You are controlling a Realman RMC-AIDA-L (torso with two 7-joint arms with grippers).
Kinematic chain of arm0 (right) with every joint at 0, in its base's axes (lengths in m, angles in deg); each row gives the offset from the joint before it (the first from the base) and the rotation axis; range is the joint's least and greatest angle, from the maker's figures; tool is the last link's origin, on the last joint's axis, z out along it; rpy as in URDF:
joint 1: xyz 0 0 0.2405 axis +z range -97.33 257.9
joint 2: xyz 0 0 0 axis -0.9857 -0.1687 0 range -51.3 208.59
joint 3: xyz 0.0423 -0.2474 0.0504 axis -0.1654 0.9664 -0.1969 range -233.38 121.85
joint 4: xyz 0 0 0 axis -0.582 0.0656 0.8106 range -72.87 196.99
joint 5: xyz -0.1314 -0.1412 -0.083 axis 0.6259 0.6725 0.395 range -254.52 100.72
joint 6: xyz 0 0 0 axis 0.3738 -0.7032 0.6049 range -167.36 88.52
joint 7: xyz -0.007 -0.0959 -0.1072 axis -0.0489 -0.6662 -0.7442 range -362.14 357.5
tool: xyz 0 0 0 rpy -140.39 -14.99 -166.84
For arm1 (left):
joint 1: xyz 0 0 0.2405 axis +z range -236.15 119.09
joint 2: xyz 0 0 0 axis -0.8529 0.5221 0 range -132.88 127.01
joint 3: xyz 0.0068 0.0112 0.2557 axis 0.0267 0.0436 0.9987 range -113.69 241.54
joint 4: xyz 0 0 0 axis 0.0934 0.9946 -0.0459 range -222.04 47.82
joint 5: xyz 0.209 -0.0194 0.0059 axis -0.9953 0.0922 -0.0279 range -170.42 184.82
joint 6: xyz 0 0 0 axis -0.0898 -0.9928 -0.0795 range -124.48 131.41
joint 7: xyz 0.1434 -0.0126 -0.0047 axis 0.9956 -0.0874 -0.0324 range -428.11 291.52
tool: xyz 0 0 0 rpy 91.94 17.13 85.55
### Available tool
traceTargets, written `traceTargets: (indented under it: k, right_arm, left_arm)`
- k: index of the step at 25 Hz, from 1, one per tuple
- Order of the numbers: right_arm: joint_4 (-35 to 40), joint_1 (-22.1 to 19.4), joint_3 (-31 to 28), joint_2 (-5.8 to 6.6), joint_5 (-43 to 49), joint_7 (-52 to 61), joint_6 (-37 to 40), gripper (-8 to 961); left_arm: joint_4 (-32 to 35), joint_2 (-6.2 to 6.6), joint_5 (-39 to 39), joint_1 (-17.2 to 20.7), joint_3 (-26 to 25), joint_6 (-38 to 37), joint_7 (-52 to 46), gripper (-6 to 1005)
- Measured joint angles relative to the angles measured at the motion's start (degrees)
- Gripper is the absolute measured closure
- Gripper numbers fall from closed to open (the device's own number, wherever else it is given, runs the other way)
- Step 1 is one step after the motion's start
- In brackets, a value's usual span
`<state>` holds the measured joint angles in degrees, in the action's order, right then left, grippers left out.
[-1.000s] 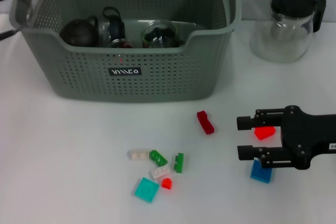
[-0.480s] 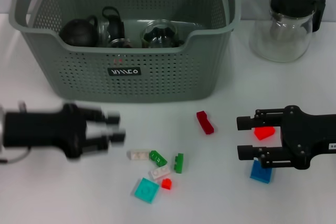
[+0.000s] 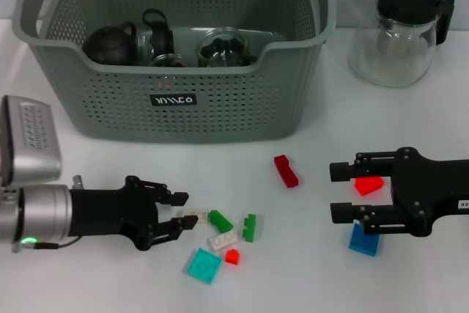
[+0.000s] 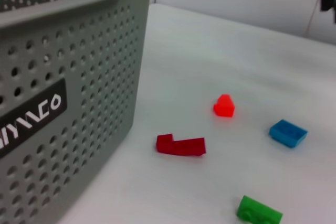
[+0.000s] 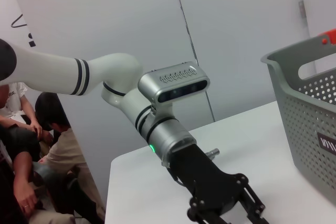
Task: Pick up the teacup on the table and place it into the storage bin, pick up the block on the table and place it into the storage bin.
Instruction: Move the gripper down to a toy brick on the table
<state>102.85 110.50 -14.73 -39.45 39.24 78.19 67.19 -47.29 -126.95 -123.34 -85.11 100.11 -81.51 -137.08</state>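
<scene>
The white block (image 3: 195, 217) lies low and centre in the head view, just ahead of the left gripper (image 3: 180, 212), whose fingers are apart. It looks light, rigid and slick, best pinched across its short sides. The storage bin (image 3: 176, 100) stands above; the right gripper (image 3: 339, 192) waits, fingers apart, well above the counter (image 3: 95, 276).

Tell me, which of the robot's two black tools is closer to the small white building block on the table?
The left. The left tool has its open tips right at the white block; the right tool sits far off to the block's right, open high above a bright red block.
</scene>
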Motion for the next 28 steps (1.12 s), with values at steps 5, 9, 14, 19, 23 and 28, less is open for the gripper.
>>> traceTargets:
  k: [5, 9, 14, 19, 23, 28]
  right_arm:
    - [0.0, 0.0, 0.0, 0.03, 0.0, 0.0, 0.1, 267]
    - [0.0, -0.1, 0.0, 0.06, 0.0, -0.1, 0.1, 267]
    - [-0.1, -0.4, 0.0, 0.06, 0.0, -0.2, 0.1, 267]
    - [-0.1, -0.4, 0.0, 0.06, 0.0, -0.2, 0.1, 267]
    - [-0.1, -0.4, 0.0, 0.10, 0.0, -0.3, 0.0, 267]
    - [-0.1, -0.5, 0.0, 0.15, 0.0, -0.3, -0.1, 267]
  left_arm:
    - [-2.5, -0.23, 0.3, -0.8, 0.3, 2.7, 2.7, 603]
    - [-3.0, -0.36, 0.9, -1.0, 0.3, 3.6, 4.2, 603]
    - [-4.4, -0.44, 1.3, -1.3, 0.6, 6.4, 5.0, 604]
    - [-5.3, -0.37, 1.2, -1.5, 0.6, 7.2, 5.1, 604]
    - [-6.0, -0.35, 0.8, -1.6, 1.2, 7.4, 5.1, 604]
    - [-6.0, -0.35, 0.7, -1.5, 1.5, 7.4, 5.1, 604]
